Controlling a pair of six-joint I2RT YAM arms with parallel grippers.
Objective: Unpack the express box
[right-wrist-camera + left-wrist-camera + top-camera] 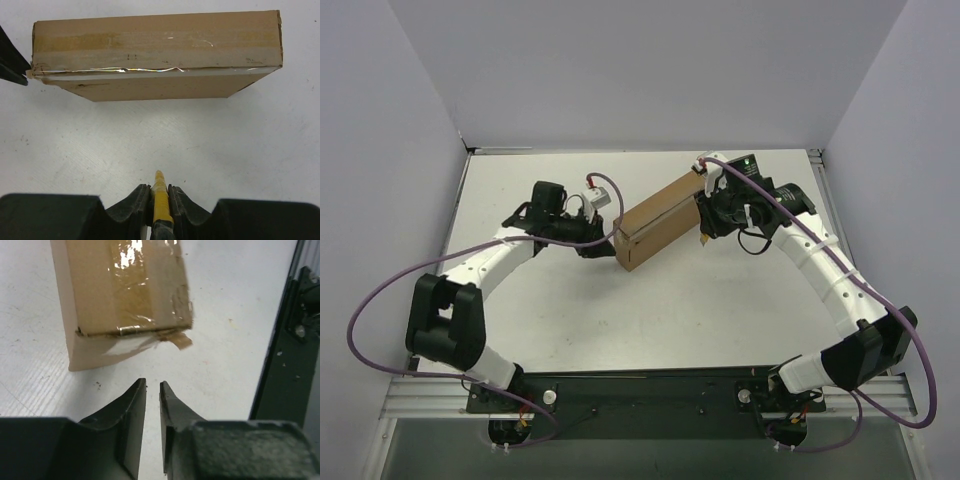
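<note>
Tabletop [230,355]: box [120,285] beyond left end effector [152,385]

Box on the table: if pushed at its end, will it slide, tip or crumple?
The express box lies long and low, so it probably slides or pivots, not tips. Cardboard walls look stiff; the peeling tape may snag.

The white table [720,310] has a matt, faintly speckled top. One brown cardboard box [655,225] lies flat on it, just behind the middle and set askew, its long side running from the centre toward the far right corner. Shiny tape [131,295] crosses the box's left end, where a torn brown strip [177,340] sticks out at the top edge.
</note>
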